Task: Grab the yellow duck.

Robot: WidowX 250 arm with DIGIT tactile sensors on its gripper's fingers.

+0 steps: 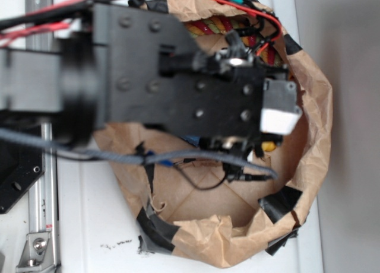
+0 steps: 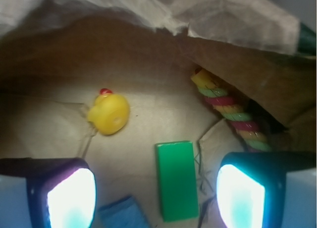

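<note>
Two glowing fingers [image 2: 72,198] of the claw [image 2: 156,198] stand wide apart, gripping nothing, inside the brown paper bag [image 2: 233,20]. The yellow duck [image 2: 109,114] lies ahead and left of the claw, untouched; a green block [image 2: 176,181] sits between the fingers, a twisted rope [image 2: 230,111] ahead right

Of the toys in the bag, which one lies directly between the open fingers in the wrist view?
The green block: it lies flat between the two fingers of the gripper. The yellow duck sits farther off to the left, the rope along the right wall.
</note>
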